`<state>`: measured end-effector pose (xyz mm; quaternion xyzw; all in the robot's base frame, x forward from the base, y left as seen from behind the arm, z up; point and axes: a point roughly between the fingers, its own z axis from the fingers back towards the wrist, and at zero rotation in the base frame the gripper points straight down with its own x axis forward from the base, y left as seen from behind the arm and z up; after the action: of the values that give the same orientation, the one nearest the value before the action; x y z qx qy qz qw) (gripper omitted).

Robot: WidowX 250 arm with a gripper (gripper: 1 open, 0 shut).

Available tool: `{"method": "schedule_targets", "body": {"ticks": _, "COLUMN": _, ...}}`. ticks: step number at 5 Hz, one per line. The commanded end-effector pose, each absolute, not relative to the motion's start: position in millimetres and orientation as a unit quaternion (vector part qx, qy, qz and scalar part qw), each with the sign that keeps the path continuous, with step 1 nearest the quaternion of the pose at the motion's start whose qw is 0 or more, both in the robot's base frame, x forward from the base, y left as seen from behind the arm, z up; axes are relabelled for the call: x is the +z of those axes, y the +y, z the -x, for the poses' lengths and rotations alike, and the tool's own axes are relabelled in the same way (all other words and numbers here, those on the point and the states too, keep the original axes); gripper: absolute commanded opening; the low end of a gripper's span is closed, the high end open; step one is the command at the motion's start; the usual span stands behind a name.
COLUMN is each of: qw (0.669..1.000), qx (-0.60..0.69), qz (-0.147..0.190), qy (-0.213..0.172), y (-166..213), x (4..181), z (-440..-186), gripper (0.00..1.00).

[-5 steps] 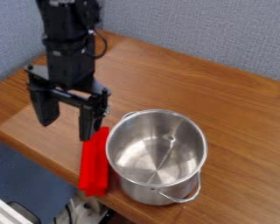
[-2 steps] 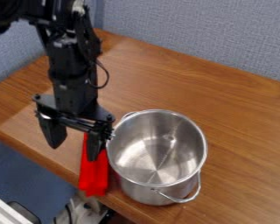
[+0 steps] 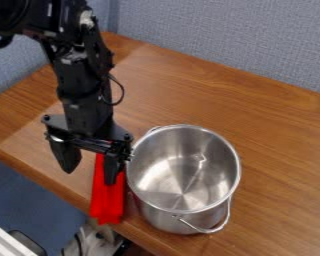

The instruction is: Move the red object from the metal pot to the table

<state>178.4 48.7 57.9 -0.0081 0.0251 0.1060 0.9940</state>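
The gripper (image 3: 87, 158) is spreading its fingers, one overlapping the upper end of the red bar (image 3: 108, 195) and hiding it; whether they are touching is unclear. The bar is lying on the table (image 3: 270, 110) beside the metal pot (image 3: 184, 178). Since the earlier frame, the gripper is sitting lower.

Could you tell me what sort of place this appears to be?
Probably a robotics lab or test bench: a black robot arm works over a brown wood-grain tabletop, with grey fabric-like partition panels behind it.
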Motion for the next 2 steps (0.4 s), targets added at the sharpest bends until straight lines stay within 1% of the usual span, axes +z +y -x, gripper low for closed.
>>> {"method": "schedule_targets", "body": {"ticks": 1, "qw": 0.993, "qx": 0.120, "qz": 0.012, "qy": 0.011, "y": 51.1, "x": 57.6, "z": -181.8, "gripper": 1.00}}
{"method": "schedule_targets", "body": {"ticks": 2, "qw": 0.992, "qx": 0.125, "qz": 0.015, "qy": 0.006, "y": 50.1, "x": 57.7, "z": -183.0, "gripper": 1.00}}
